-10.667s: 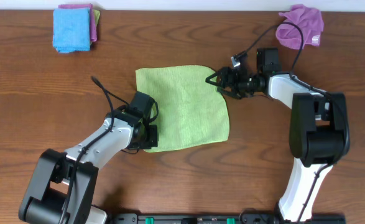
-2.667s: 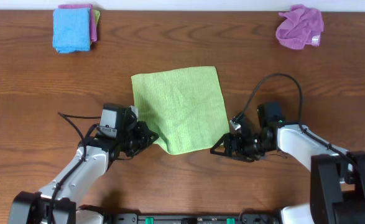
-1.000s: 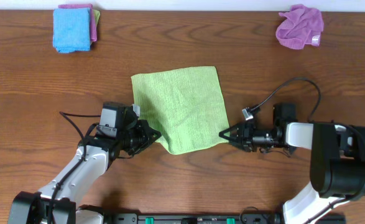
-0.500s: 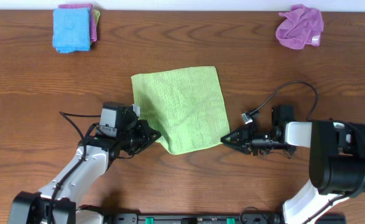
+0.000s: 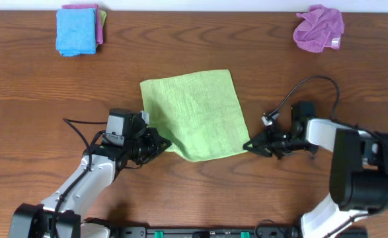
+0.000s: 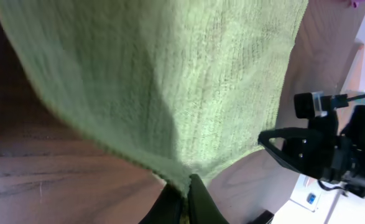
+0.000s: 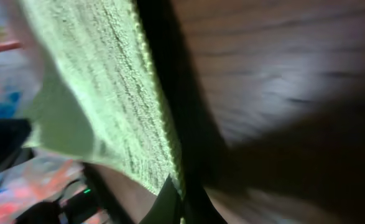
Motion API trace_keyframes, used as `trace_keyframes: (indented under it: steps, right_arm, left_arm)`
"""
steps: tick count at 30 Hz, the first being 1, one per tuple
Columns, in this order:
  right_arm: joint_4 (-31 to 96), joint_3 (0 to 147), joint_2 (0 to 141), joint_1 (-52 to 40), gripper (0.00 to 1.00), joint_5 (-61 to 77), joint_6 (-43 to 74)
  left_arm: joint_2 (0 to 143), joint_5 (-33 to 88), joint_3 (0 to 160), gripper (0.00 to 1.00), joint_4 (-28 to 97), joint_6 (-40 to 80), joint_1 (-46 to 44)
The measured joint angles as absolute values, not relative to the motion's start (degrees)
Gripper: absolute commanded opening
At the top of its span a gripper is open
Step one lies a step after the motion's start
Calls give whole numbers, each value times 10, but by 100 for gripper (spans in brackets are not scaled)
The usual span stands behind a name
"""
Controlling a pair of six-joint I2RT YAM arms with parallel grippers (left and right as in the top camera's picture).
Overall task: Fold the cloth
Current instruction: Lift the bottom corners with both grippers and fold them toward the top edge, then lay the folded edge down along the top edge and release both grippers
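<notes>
Nearest, left side: the left gripper (image 5: 159, 145) is staying clamped on the near-left corner of the green cloth (image 5: 194, 112). In its wrist view the fingers (image 6: 193, 198) are pressing together with the fabric edge between them.

Nearest, right side: the right gripper (image 5: 250, 145), which a second ago was pointing at the near-right corner with its jaws apart, is now pinching that corner. Its wrist view shows the fingertips (image 7: 170, 200) meeting on the hem. It is also sitting slightly further right than half a second ago, so the near edge is drawing tauter between the two arms.

Middle: the green cloth is lying spread on the table (image 5: 35, 99), its far edge flat and its near corners both held. Judged, the grasping step is finishing and the lift-and-carry toward the far edge is coming next.

Far left: a folded blue cloth (image 5: 77, 30) is sitting untouched.

Far right: a crumpled purple cloth (image 5: 319, 28) is lying well apart.
</notes>
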State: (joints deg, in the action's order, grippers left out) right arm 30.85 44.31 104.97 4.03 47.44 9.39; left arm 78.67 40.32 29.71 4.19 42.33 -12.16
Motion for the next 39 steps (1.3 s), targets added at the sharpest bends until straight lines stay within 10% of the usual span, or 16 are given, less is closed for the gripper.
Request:
trace_keyframes:
  steps: [12, 39]
  right_arm:
    - [319, 566, 882, -130, 1, 306, 96]
    - [323, 936, 1206, -151, 1, 161, 126]
  left_arm:
    - [724, 363, 350, 6, 39, 400, -122]
    - [1025, 213, 626, 6, 1, 241, -29]
